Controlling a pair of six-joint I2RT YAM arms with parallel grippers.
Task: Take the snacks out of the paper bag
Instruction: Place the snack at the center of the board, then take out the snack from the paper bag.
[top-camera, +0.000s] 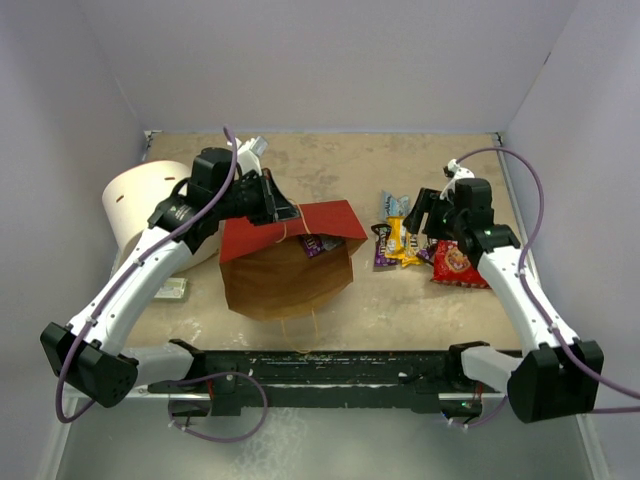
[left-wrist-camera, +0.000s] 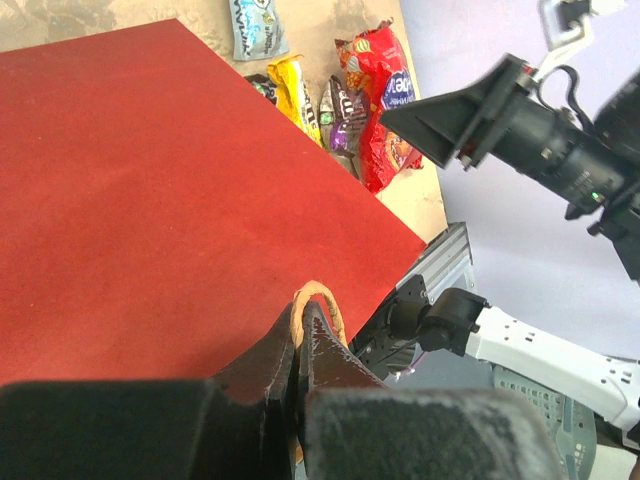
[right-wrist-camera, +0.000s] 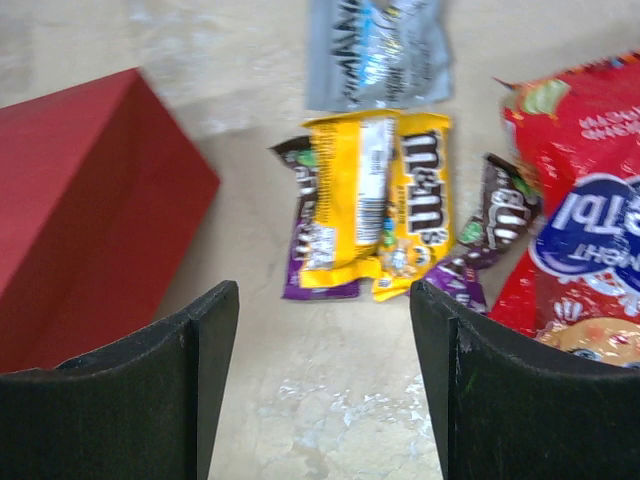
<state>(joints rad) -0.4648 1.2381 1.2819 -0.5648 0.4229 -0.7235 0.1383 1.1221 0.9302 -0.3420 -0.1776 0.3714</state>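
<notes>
Nearest me, the paper bag (top-camera: 285, 280) lies tipped on the counter (top-camera: 400, 325) at centre. Its open mouth faces the near edge, with the plain brown inside showing and the red panel on top. Just inside the mouth, toward its far right corner, sits one purple packet (top-camera: 319, 243), not yet out.

At the far edge of the bag, the left arm (top-camera: 150, 262) reaches in from the left. Its jaws are pressed together on the string handle (left-wrist-camera: 322, 297), holding that side of the bag up so the mouth gapes.

The rest of the snacks lie on the counter to the right, well apart from the bag. The red cookie bag (top-camera: 458, 264) is nearest, and the yellow packs (right-wrist-camera: 385, 200) overlap a purple pack (right-wrist-camera: 300, 285), with a brown pack (right-wrist-camera: 505, 215) beside them. The light-blue pack (right-wrist-camera: 375, 50) lies farthest.

The right arm (top-camera: 520, 280) hangs over this pile with its jaws apart and nothing between them.

By my reading the unloading is nearly done, and the right arm is free for another trip.

Next, that arm needs to swing left to the bag's mouth, slide in low over the brown paper and close on the purple packet. The left arm should hold the handle up meanwhile. The mouth is shallow, so the jaws could snag the paper.

A white tub (top-camera: 135, 205) stands at far left, with a small flat box (top-camera: 172, 288) lying nearer.
</notes>
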